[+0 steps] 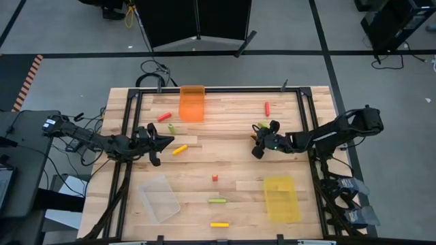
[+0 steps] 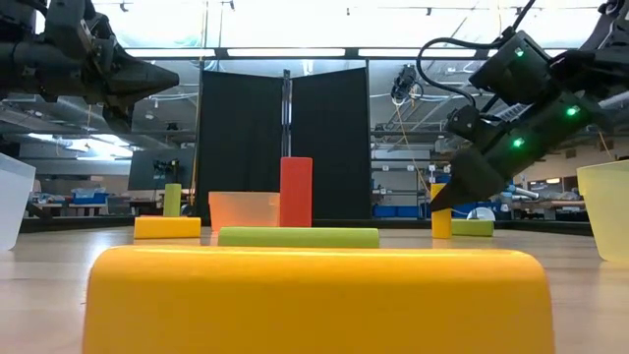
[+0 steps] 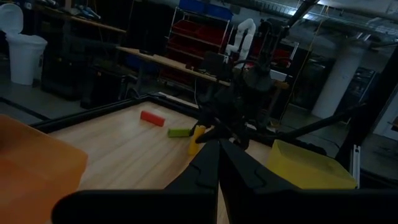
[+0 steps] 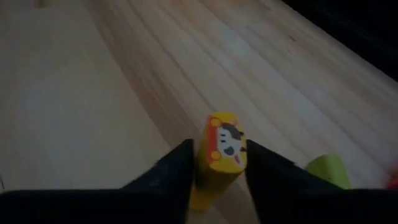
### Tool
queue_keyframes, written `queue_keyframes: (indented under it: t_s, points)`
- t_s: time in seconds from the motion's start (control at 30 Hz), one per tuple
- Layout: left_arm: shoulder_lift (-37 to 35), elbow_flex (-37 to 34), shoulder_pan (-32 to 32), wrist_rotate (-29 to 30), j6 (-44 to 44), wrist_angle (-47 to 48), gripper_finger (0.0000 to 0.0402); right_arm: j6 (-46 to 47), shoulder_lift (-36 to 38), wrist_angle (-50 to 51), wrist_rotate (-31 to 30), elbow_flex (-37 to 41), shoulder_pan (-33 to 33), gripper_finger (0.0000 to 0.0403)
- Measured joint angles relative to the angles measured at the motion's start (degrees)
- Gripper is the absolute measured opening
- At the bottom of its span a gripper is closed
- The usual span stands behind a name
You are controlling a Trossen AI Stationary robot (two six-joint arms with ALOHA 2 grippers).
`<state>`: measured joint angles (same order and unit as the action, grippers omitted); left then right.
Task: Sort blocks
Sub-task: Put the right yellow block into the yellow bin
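Yellow block (image 4: 221, 152) upright between right claw (image 4: 217, 165) fingers — bare wood around.

yellow block (image 2: 314, 298) blurred, cut off by bottom edge

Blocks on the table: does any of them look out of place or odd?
Nothing looks damaged. The blocks simply lie scattered outside the bins. One yellow block stands upright between the right gripper's fingers, with a lime green block beside it.

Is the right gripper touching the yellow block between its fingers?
Touching. In the right wrist view, the right gripper has both fingers pressed against the sides of the yellow block.
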<state>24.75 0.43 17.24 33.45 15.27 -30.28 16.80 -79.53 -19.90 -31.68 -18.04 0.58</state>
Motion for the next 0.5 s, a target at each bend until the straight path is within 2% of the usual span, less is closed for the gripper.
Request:
queue_keyframes:
  t_s: [0.1, 0.23, 0.37, 0.43, 0.5]
  points:
    - [0.0, 0.0, 0.0, 0.0, 0.0, 0.0, 0.0017, 0.0, 0.0, -0.6, 0.0, 0.0, 0.0, 0.0072]
    - [0.0, 0.0, 0.0, 0.0, 0.3, 0.0, 0.0017, -0.2, 0.9, -1.6, 0.0, 0.0, -0.5, 0.0071]
    - [0.0, 0.0, 0.0, 0.0, 0.5, 0.0, 0.0017, -0.4, 5.0, -1.5, 0.1, 0.0, -2.0, 0.0071]
    - [0.0, 0.0, 0.0, 0.0, 1.4, 0.0, 0.0017, -1.5, 8.1, -1.4, 2.3, 0.0, -3.3, 0.0071]
    - [0.0, 0.0, 0.0, 0.0, 1.8, 0.0, 0.0017, -3.2, 11.8, -1.1, 7.0, 0.0, -5.2, 0.0071]
